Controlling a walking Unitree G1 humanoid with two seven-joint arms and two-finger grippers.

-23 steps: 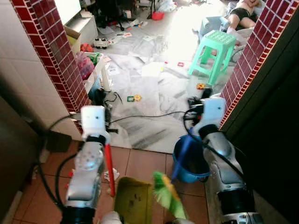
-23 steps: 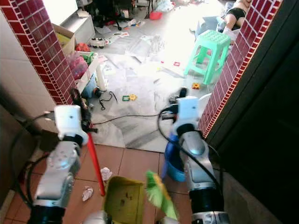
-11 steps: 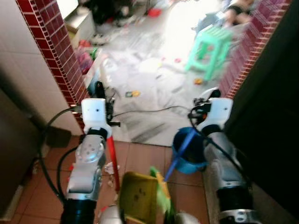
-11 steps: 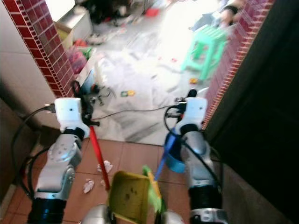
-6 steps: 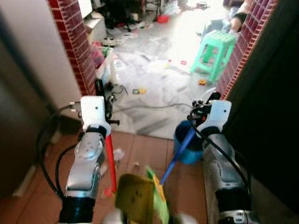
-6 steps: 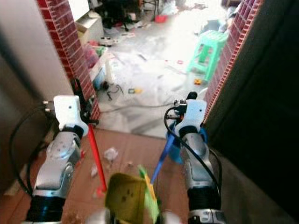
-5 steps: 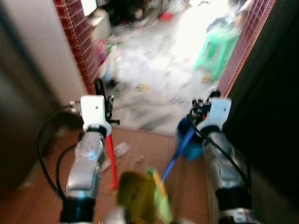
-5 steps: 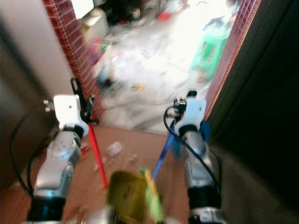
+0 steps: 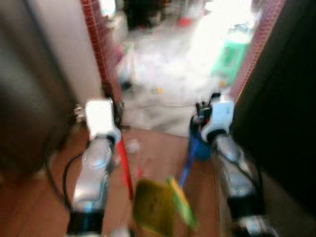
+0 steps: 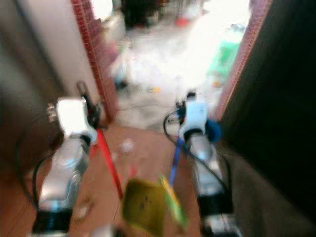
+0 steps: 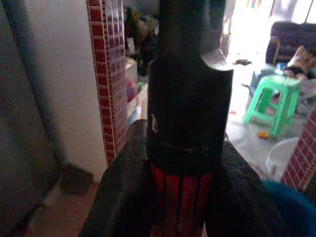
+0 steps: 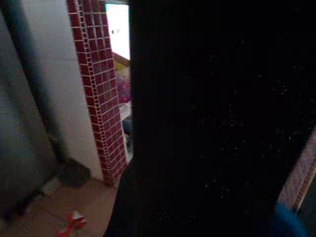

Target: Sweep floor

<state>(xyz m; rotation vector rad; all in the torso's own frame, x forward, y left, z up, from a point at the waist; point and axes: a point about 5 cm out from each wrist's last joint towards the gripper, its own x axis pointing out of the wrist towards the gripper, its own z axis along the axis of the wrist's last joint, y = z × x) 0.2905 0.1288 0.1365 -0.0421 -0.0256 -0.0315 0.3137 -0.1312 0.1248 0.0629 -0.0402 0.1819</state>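
- The left end effector [image 11: 185, 163] is seen clamped around the red handle [image 9: 124, 168] of a long-handled dustpan; in the left wrist view the black fingers [image 11: 123, 187] are pressed against the red shaft on both sides.
- The red handle runs down and inward from the left end effector to the yellow-green dustpan [image 9: 154, 206], which sits low at the middle of the head views, between the two arms.
- A blue broom handle [image 9: 186, 168] slants down from the right end effector [image 9: 200, 121] toward the green bristles [image 9: 183, 203], which lie just beside the dustpan's right edge.
- The right end effector is holding the blue handle, though the right wrist view is nearly black and the head views are blurred.
- Scraps of litter [image 9: 132, 146] are made out on the terracotta floor [image 9: 158, 148], ahead of the dustpan and nearer the left arm; the broom head lies behind them, toward the robot.
- The coming move is judged to turn on this: the bristles must be carried forward past the litter, then drawn back along the floor toward the pan's mouth.
- Both forearms are held forward and raised, wrists roughly level, with a blue bucket [image 9: 200, 148] just beside the right arm.
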